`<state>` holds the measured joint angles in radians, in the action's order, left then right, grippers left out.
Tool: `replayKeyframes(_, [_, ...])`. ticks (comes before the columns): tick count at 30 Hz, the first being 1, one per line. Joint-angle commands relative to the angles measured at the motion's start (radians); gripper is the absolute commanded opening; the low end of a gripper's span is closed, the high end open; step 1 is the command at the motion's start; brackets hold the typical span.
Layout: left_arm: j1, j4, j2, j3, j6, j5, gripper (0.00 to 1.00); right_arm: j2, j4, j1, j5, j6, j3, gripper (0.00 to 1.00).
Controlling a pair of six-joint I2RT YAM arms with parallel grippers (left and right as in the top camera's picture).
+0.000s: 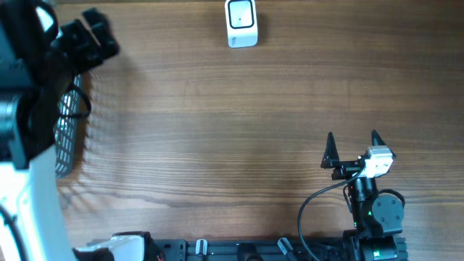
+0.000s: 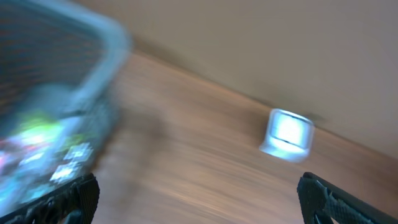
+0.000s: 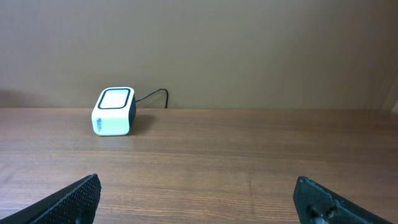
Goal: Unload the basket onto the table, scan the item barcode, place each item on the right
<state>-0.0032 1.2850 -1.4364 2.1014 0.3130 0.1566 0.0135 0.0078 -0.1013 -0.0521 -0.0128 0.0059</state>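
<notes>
A white barcode scanner with a dark-framed window stands at the table's far edge; it also shows in the right wrist view and, blurred, in the left wrist view. My left gripper hangs open above a mesh basket at the far left, holding nothing. Blurred colourful items lie inside the basket; no barcode can be made out. My right gripper stands open near the front right, empty, pointing to the right of the scanner.
The scanner's cable runs off behind it towards the wall. The wooden table spreads between the basket and the right arm. The left arm's white body covers the near left corner.
</notes>
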Motion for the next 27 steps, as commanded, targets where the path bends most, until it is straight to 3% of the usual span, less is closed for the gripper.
replayKeyframes(1, [0.057, 0.044, -0.063, 0.013, 0.148, 0.488, 1.00, -0.006, 0.005, 0.002, -0.002, 0.010, -0.001, 1.00])
replayKeyframes(5, [0.217, 0.086, -0.117, 0.013, 0.213, 0.483, 1.00, -0.006, 0.005, 0.002, -0.002, 0.010, -0.001, 1.00])
replayKeyframes(14, [0.643, 0.152, -0.264, 0.009, 0.188, 0.234, 1.00, -0.006, 0.005, 0.002, -0.002, 0.010, -0.001, 1.00])
replayKeyframes(17, [0.713, 0.152, -0.337, -0.017, 0.135, 0.137, 1.00, -0.006, 0.005, 0.002, -0.002, 0.010, -0.001, 1.00])
replayKeyframes(27, [0.761, 0.065, -0.565, -0.112, 0.005, 0.084, 1.00, -0.006, 0.005, 0.002, -0.002, 0.010, -0.001, 1.00])
